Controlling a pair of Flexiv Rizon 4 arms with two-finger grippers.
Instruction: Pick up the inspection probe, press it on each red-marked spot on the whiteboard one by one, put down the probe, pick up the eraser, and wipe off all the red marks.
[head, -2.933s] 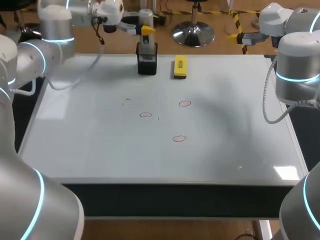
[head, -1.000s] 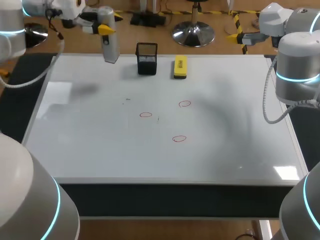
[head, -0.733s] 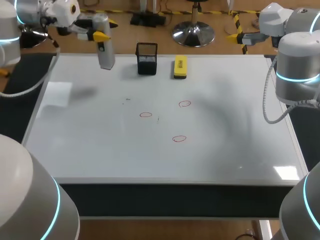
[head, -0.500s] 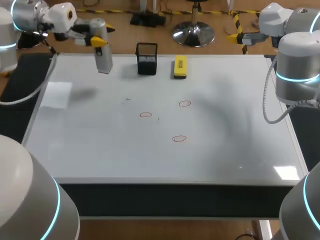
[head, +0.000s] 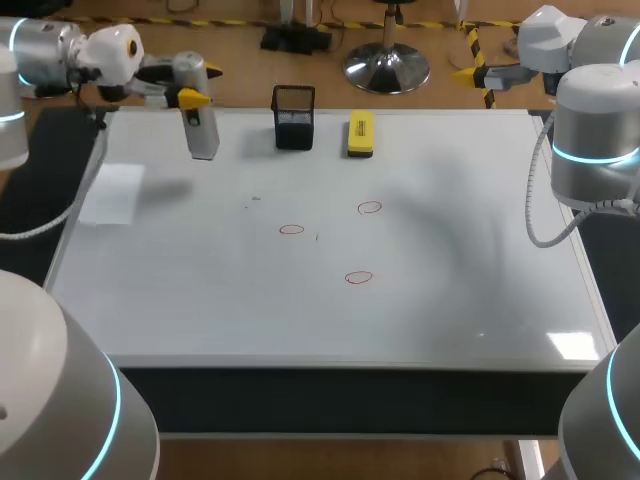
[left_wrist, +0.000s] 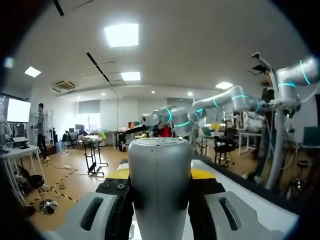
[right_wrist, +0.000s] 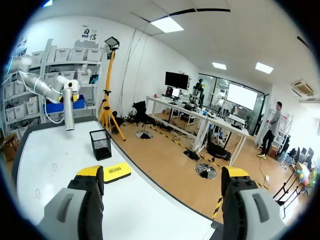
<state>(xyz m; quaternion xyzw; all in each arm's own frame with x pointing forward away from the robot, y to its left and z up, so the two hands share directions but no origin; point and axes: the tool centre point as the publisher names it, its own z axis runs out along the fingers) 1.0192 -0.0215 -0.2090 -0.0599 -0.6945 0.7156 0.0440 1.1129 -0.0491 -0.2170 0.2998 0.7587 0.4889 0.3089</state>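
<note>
My left gripper (head: 188, 92) is shut on the grey cylindrical inspection probe (head: 199, 122), which hangs upright above the whiteboard's (head: 450, 300) far left part. In the left wrist view the probe (left_wrist: 160, 190) fills the gap between the fingers of the left gripper (left_wrist: 161, 175). Three red marks (head: 291, 229) (head: 370, 208) (head: 358, 278) lie near the board's middle. The yellow eraser (head: 361, 134) lies at the far edge. My right gripper (right_wrist: 162, 172) stands open and empty, off the board's far right corner; the eraser (right_wrist: 111, 173) is ahead of it.
A black holder (head: 293, 118) stands at the far edge between the probe and the eraser, and also shows in the right wrist view as a black holder (right_wrist: 101, 144). My right arm (head: 592, 130) rises beside the board's right edge.
The left arm has carried the probe away from the black holder, leftward along the far edge, and over the last second a little lower. The right arm has not moved.
</note>
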